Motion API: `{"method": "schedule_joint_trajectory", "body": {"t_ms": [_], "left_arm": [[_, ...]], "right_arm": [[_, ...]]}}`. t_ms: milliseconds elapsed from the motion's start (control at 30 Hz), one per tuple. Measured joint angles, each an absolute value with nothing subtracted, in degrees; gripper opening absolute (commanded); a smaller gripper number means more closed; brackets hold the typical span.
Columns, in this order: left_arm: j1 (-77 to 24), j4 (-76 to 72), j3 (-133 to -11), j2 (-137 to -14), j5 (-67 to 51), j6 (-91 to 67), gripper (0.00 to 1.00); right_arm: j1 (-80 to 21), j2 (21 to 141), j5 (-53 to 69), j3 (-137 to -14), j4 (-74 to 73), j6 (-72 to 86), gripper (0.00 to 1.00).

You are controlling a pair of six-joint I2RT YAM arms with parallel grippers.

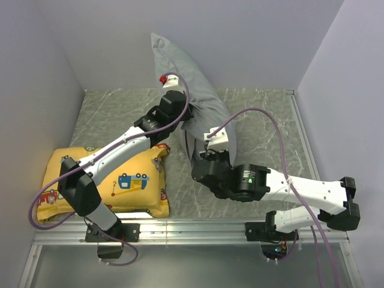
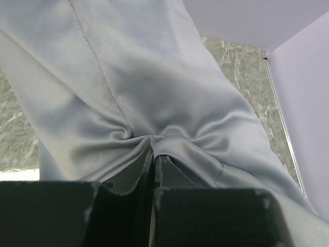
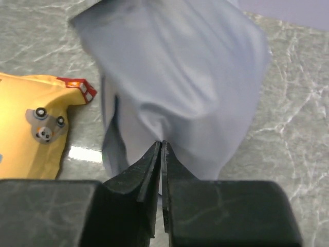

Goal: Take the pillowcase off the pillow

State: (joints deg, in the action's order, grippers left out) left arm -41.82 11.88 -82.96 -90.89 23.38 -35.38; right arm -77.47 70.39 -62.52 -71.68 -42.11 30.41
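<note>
**Grey cover upright at mid-counter, pinched by both claws**

Near edge: a ribbed aluminium rail [image 1: 192,231] carries both arm bases. Just beyond it on the left lies a yellow cushion [image 1: 120,180], plump and square-cornered, its cloth printed with cartoon vehicles and one corner trimmed in red and white.

Mid-counter: the counter [image 1: 108,114] is grey-green stone-pattern sheet with pale veining and a slight sheen. The pillowcase [image 1: 198,90] stands on end on it, right of the cushion and apart from it. It is a tall, filled, tapering form, its top corner rising against the back wall [image 1: 240,42]. The cloth is plain grey and matte to faintly satin, with a stitched seam running down one face. What fills it cannot be seen.

The right claw [image 3: 162,143] sits low on the cover's near side. Its dark wedge fingers are drawn together, and soft folds converge on the tips, so it is nipping a small fold of the grey cloth.

Farther back and higher, the left claw [image 2: 153,149] is closed on a gathered pinch of the same cloth, with tight puckers radiating from the bite.
</note>
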Motion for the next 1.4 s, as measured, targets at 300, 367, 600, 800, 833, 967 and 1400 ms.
{"method": "schedule_joint_trajectory", "body": {"t_ms": [300, 367, 600, 800, 833, 967, 1400], "left_arm": [[-41.82, 11.88, -78.61, -84.66, 23.53, -35.05, 0.6], [-41.82, 11.86, -77.03, -82.72, 23.29, -35.27, 0.7], [-43.29, 11.53, -71.05, -75.59, 21.19, -35.05, 0.77], [-44.95, 11.64, -71.16, -76.77, 18.7, -33.65, 0.68], [-45.19, 11.62, -71.81, -78.08, 18.46, -33.52, 0.63], [-45.63, 11.94, -76.16, -84.49, 17.5, -32.95, 0.56], [-46.11, 14.13, -87.92, -92.62, 15.68, -32.1, 0.47]], "right_arm": [[-77.19, 59.18, -62.08, -67.33, -44.16, 32.45, 0.0], [-77.08, 56.69, -62.0, -67.07, -44.1, 32.16, 0.0], [-76.53, 57.39, -61.28, -66.92, -43.92, 31.79, 0.0], [-76.58, 55.16, -53.25, -64.62, -37.76, 26.83, 0.21], [-76.75, 54.33, -51.11, -64.23, -36.32, 25.78, 0.29], [-78.65, 51.72, -43.42, -62.78, -31.27, 22.72, 0.42], [-80.31, 65.25, -44.16, -58.61, -27.42, 28.53, 0.48]]}}
